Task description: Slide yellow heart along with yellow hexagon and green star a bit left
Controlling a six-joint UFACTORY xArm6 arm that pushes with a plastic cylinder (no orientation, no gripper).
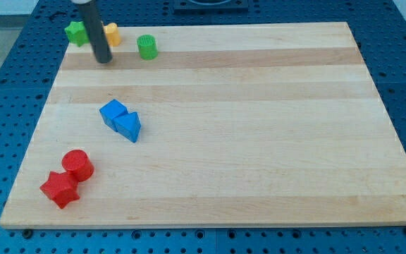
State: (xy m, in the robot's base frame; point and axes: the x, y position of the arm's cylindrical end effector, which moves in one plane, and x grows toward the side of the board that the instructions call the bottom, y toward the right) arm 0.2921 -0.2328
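A green star (75, 32) sits at the board's top left corner. A yellow block (111, 33) lies just to its right, partly hidden behind my rod, so I cannot make out its shape. I cannot tell whether a second yellow block is hidden behind the rod. My tip (103, 61) rests on the board just below and between the green star and the yellow block. It is close to both, and I cannot tell whether it touches either.
A green cylinder (146, 47) stands right of the yellow block. A blue cube (113, 113) and a blue triangular block (130, 127) touch at the left centre. A red cylinder (77, 164) and a red star (60, 189) sit at the bottom left. The wooden board (259, 141) lies on a blue pegboard.
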